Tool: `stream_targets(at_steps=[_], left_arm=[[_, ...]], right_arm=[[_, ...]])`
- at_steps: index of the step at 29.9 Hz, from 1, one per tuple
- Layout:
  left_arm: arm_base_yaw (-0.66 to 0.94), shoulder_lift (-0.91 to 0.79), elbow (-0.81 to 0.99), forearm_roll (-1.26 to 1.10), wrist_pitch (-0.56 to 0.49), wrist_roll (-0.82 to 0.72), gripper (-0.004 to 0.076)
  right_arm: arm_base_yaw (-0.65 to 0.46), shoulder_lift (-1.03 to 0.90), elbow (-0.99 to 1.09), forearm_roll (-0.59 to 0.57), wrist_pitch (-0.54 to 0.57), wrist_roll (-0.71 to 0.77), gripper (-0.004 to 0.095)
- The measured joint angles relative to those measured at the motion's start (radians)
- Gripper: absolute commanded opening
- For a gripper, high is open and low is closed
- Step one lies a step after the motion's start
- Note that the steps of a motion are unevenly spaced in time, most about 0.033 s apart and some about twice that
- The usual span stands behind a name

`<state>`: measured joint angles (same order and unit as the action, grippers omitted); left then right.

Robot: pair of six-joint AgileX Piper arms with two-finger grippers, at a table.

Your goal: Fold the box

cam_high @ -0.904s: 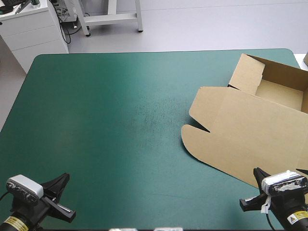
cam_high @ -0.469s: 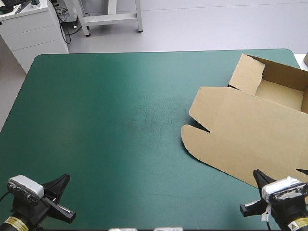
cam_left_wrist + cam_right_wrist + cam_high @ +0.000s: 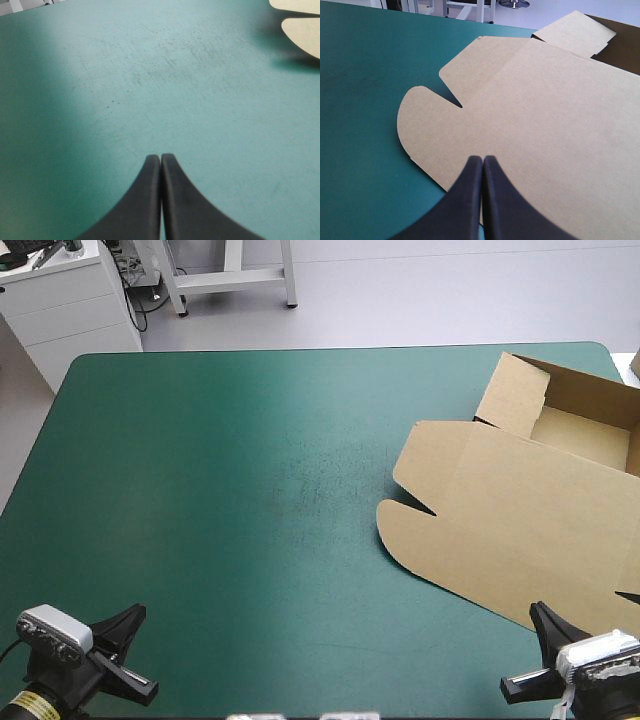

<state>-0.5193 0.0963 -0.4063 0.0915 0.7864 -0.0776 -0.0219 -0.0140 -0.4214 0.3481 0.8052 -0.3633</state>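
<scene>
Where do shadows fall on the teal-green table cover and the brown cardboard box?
High view: the teal-green table cover is palest in a band down its middle, darker toward the near left corner. Left wrist view: a dark shadow edges the rounded flap of the brown cardboard box. Right wrist view: its tray is dark inside.

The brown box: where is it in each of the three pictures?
High view: the box lies on the table's right side.
Left wrist view: only flap tips, far ahead of the left gripper.
Right wrist view: its flat lid, just ahead of the right gripper.
Shared landmark: the rounded flap at the lid's corner.
</scene>
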Motion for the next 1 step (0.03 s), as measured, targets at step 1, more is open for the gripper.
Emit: stream_targets(at_steps=[1], left_arm=[[0.0, 0.0, 0.0, 0.0, 0.0, 0.0, -0.0032]], right_arm=[[0.0, 0.0, 0.0, -0.001, 0.0, 0.006, -0.0023]])
